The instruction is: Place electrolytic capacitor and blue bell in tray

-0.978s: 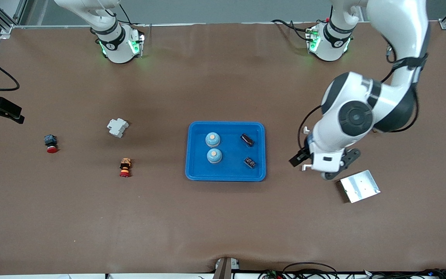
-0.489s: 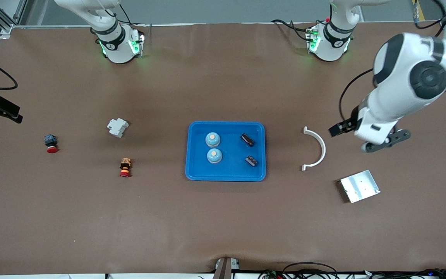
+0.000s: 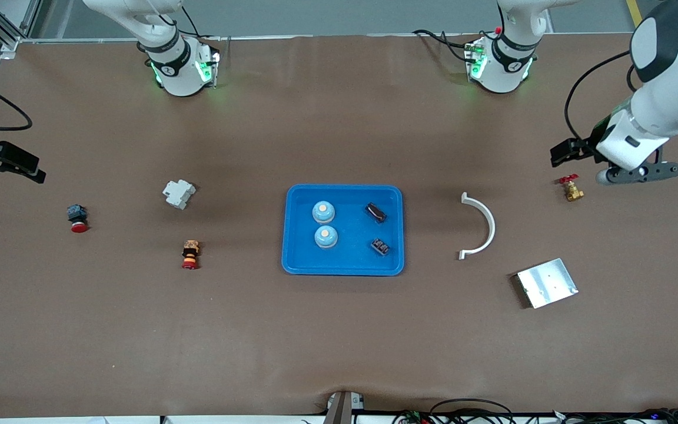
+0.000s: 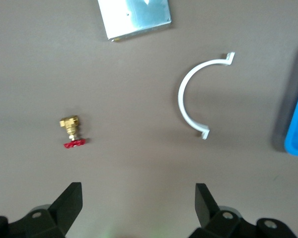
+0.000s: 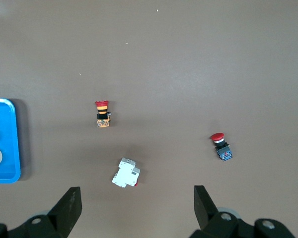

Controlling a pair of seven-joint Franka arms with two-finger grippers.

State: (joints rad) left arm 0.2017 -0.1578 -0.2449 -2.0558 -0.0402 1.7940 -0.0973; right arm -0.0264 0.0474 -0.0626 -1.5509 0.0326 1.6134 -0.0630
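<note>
Blue tray (image 3: 344,266) holding two blue bells (image 3: 323,211) (image 3: 326,237) and two dark electrolytic capacitors (image 3: 375,212) (image 3: 380,247). Left gripper (image 4: 138,198), jaws wide open and empty, is raised over the table at the left arm's end, above a red-handled brass valve (image 3: 571,189); white curved clamp (image 3: 480,226) and silver metal plate (image 3: 547,282) lie between it and the tray. Right gripper (image 5: 136,201), open and empty, waits over the right arm's end, the tray well apart from it.

No text, label, brand, number or sign is legible on anything here
</note>
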